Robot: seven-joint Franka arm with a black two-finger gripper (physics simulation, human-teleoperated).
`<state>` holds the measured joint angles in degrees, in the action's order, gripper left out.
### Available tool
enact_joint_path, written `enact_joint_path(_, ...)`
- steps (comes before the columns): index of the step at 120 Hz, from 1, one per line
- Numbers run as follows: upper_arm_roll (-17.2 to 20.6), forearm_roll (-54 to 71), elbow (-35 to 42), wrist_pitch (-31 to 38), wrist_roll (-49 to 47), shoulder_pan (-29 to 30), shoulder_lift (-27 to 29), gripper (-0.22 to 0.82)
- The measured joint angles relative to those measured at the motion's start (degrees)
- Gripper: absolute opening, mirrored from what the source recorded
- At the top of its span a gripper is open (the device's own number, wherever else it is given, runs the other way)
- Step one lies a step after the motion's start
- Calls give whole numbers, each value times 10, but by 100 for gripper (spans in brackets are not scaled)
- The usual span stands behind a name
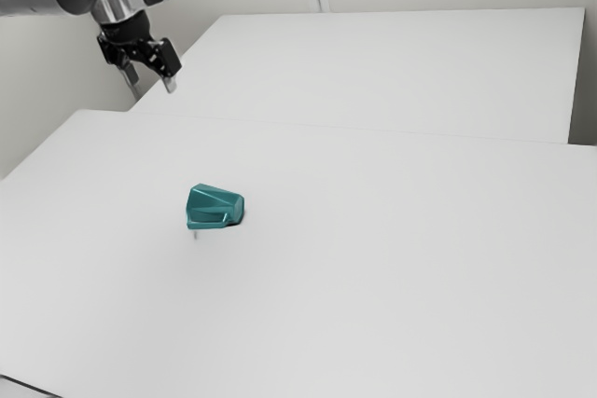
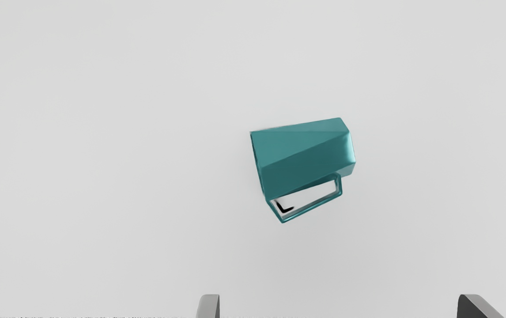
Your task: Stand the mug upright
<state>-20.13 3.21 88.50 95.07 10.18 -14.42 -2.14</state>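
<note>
My gripper [image 1: 152, 87] hangs high above the table at the exterior view's upper left, well away from the mug. A teal faceted mug [image 1: 213, 208] lies on its side on the white table, its narrower base toward the exterior view's right. In the wrist view the mug [image 2: 306, 152] shows its side wall, with the angular handle lying out to one side; its inside is hidden. The fingers of my gripper [image 2: 338, 305] stand wide apart with nothing between them.
The white table [image 1: 354, 286] extends around the mug on all sides. Behind it, in the exterior view, is another white surface [image 1: 401, 72] in front of a pale wall. A thin dark line crosses the exterior view's lower left corner.
</note>
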Motion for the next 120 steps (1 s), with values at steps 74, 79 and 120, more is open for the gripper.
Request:
enact_joint_path(74,-118,-189,138,52,3,27,13,59)
enact_joint_path(79,-124,-204,149,60,9,30,13,59)
enact_joint_path(120,-144,-327,187,113,81,27,-16,59)
